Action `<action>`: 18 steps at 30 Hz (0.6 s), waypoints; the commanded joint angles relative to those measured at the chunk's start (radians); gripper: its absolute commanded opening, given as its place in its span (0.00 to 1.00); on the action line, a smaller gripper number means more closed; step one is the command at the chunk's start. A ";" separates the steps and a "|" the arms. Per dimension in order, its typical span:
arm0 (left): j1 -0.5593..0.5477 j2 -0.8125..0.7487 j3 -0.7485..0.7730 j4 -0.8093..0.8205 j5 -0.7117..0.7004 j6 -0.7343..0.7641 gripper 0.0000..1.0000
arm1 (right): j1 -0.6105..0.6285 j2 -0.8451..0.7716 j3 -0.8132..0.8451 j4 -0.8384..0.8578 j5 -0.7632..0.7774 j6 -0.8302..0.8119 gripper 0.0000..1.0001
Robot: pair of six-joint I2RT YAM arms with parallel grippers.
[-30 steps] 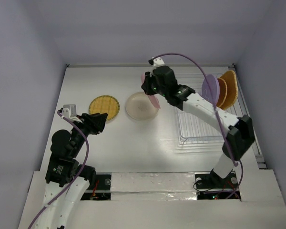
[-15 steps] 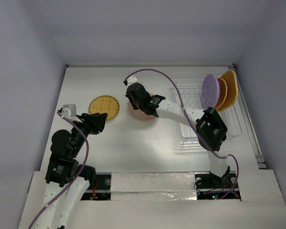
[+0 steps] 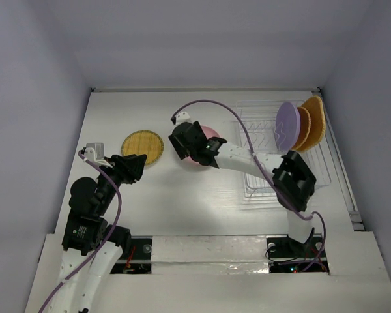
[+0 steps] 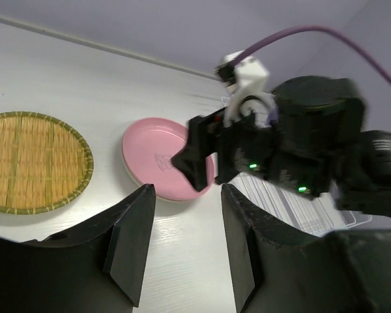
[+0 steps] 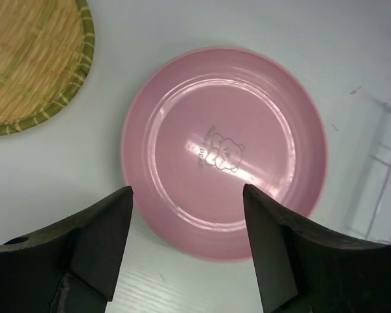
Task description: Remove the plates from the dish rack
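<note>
A pink round plate [image 5: 225,150] lies flat on the table, right of a yellow textured round plate [image 3: 143,147]. It also shows in the top view [image 3: 210,134] and the left wrist view [image 4: 158,162]. The cream plate is hidden. My right gripper [image 5: 186,195] hangs open and empty just above the pink plate's near edge [image 3: 189,145]. The dish rack [image 3: 260,171] stands at the right, holding a purple plate [image 3: 285,125] and two orange plates [image 3: 313,120] upright at its far end. My left gripper [image 4: 186,192] is open and empty near the yellow plate [image 4: 26,163].
The right arm's forearm [image 3: 247,160] stretches from the rack's front across to the pink plate. Grey walls enclose the table on three sides. The rack's near slots hold nothing.
My right gripper carried the pink plate left and down onto the spot where the cream plate lay, then let go and opened. The left arm has not moved.
</note>
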 commanded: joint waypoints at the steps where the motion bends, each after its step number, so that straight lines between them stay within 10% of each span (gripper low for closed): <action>1: 0.007 0.008 0.001 0.043 0.005 0.000 0.42 | -0.015 -0.204 -0.040 0.032 0.031 0.060 0.73; 4: 0.007 0.005 0.001 0.041 0.003 -0.001 0.42 | -0.067 -0.293 -0.138 0.029 0.050 0.117 0.47; 5: 0.007 0.005 0.001 0.041 0.005 0.000 0.42 | -0.087 -0.366 -0.174 0.033 0.063 0.146 0.17; 7: 0.007 0.005 0.001 0.043 0.005 -0.001 0.42 | -0.150 -0.451 -0.292 0.038 0.071 0.189 0.01; 15: 0.007 0.001 -0.002 0.047 0.017 0.000 0.42 | -0.624 -0.862 -0.591 0.001 0.002 0.286 0.01; 18: 0.007 0.001 -0.002 0.050 0.018 0.000 0.42 | -0.689 -0.872 -0.574 -0.052 0.057 0.258 0.33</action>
